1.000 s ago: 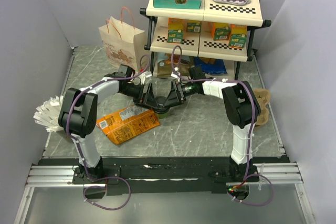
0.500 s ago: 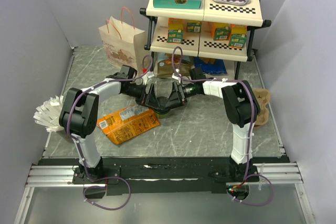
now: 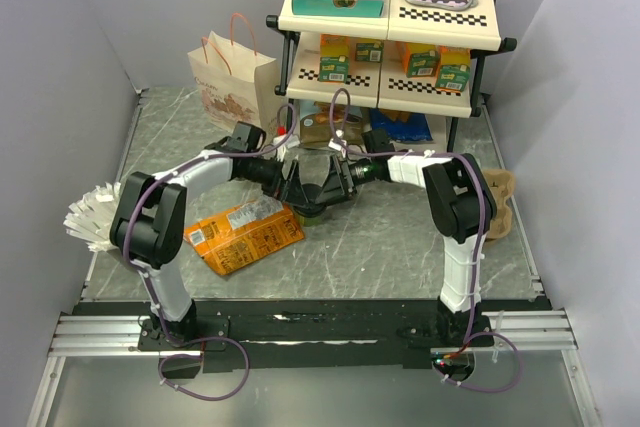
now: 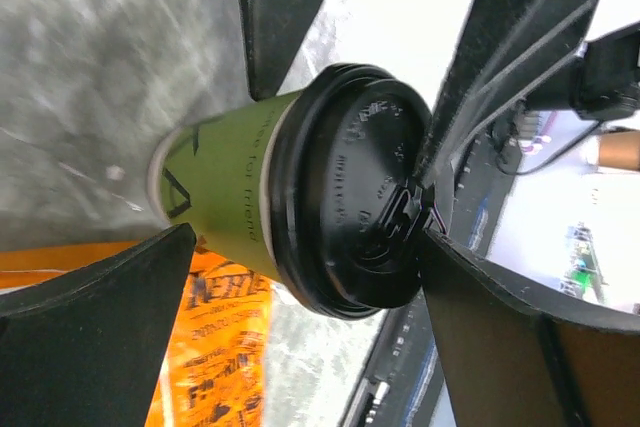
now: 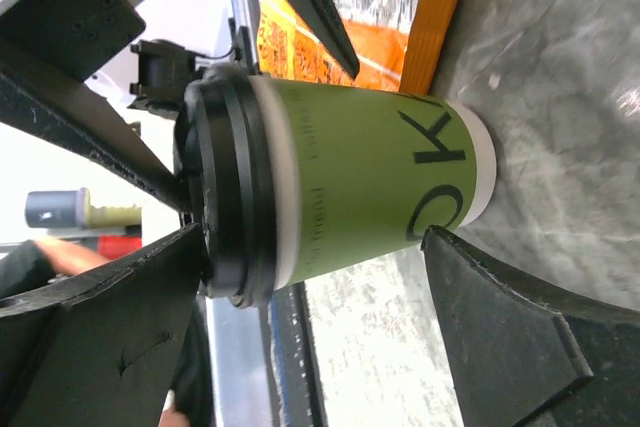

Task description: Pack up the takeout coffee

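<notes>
Viewing both wrist feeds, I read the takeout coffee standing upright on the table in front of the shelf rack, black lid seated, its base just beside the orange snack pouch and well apart from the paper bag. The left gripper and the right gripper meet at it from opposite sides, each set of fingers spread wide, flanking the cup without clamping it.
</notes>
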